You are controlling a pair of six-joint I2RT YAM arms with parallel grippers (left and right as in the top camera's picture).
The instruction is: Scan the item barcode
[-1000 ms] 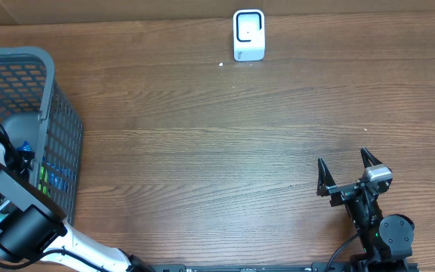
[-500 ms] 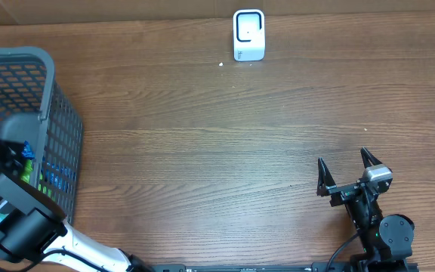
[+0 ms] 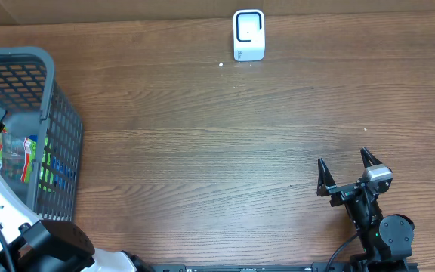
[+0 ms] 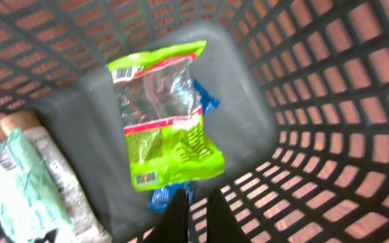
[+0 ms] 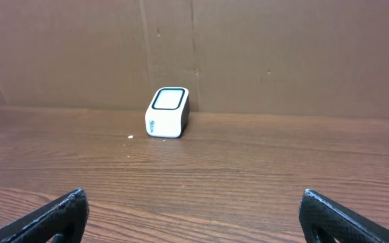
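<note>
While over the basket (image 4: 329, 81), left gripper (image 4: 196, 210) closed above green packet (image 4: 164, 115).

Grey plastic basket (image 3: 65, 151) at the left edge of a wooden table (image 3: 225, 151), holding a pale green packet (image 4: 12, 179) and a blue packet (image 4: 206, 102); cardboard wall (image 5: 282, 47) behind.

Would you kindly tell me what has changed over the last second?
The left claw closed and rose above the green snack packet in the basket. The right claw, open, the scanner and the basket stayed where they were.
</note>
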